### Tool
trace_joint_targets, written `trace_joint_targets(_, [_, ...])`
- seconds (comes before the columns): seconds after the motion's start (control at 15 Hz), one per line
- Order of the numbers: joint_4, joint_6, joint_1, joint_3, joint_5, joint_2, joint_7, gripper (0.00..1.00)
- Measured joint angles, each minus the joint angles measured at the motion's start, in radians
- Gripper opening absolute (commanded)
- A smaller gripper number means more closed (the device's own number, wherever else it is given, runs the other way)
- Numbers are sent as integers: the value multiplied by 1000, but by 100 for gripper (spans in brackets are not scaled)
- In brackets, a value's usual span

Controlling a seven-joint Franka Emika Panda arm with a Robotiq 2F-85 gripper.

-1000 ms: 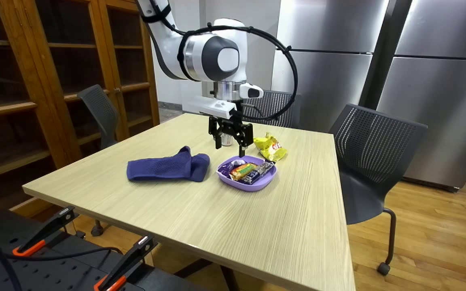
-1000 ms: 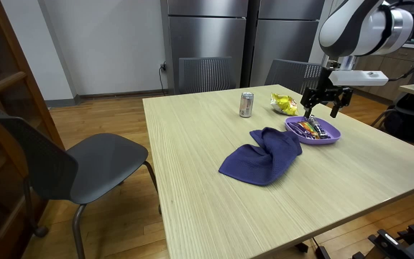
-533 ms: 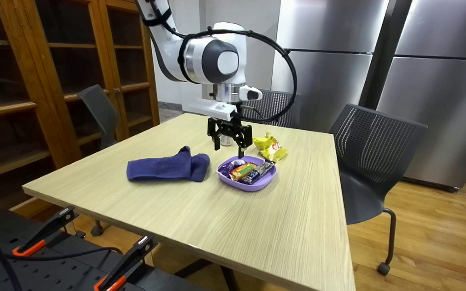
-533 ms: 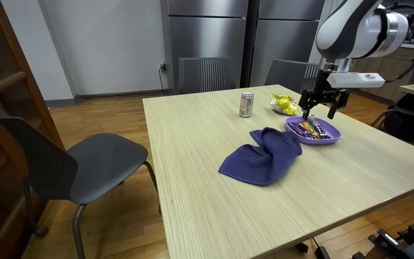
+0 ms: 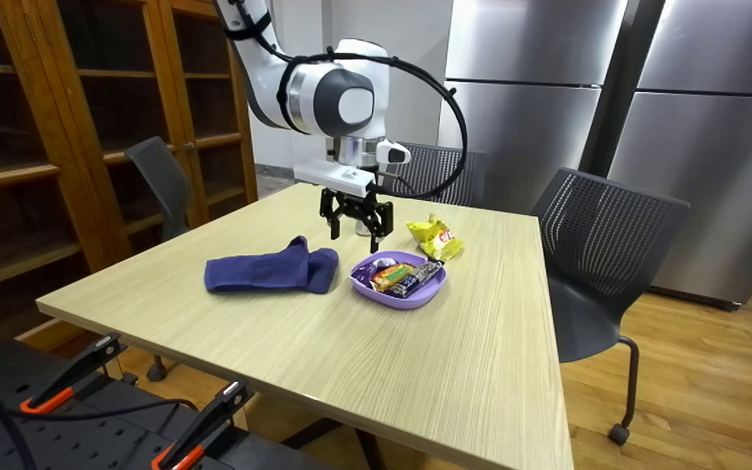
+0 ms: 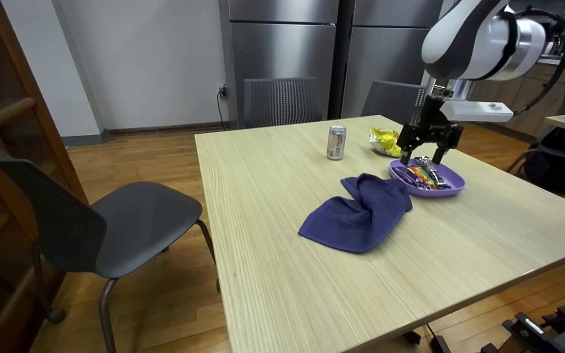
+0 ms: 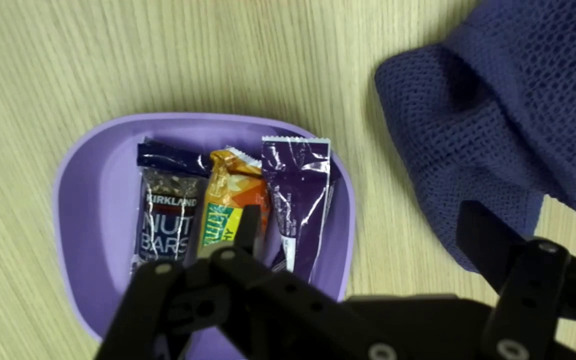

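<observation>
My gripper [image 5: 354, 241] is open and empty, pointing down above the table; it also shows in an exterior view [image 6: 422, 160] and the wrist view [image 7: 361, 220]. In the wrist view one finger is over a purple tray [image 7: 79, 220], the other over a dark blue cloth [image 7: 468, 130], touching neither as far as I can see. The tray [image 5: 408, 304] holds a nut bar [image 7: 167, 220], an orange-yellow bar [image 7: 235, 187] and a purple-wrapped bar [image 7: 299, 182]. The cloth [image 5: 258, 271] lies crumpled beside the tray. My gripper hides the tray's lower part in the wrist view.
A yellow chip bag [image 5: 438, 239] lies behind the tray on the light wooden table [image 5: 415, 378]. A silver can [image 6: 336, 143] stands nearby, partly hidden behind the gripper in an exterior view [image 5: 362, 228]. Grey chairs [image 5: 601, 261] surround the table. Black clamps [image 5: 209, 418] sit at the edge.
My gripper has moved a little to the left in both exterior views, towards the cloth, and slightly lower. It stays open. The tray, bars, cloth, bag and can have not moved.
</observation>
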Motion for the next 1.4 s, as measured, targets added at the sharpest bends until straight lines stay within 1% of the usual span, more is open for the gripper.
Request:
trace_joint_targets(0.33, [-21, -2, -58, 79, 96, -11, -140, 100])
trace_joint_targets(0.67, [-75, -17, -115, 147, 190, -47, -285, 100])
trace_joint_targets(1.0, [-138, -61, -127, 167, 260, -96, -397, 100])
trace_joint_targets(1.4, [-157, -85, -127, 168, 328, -91, -519, 100])
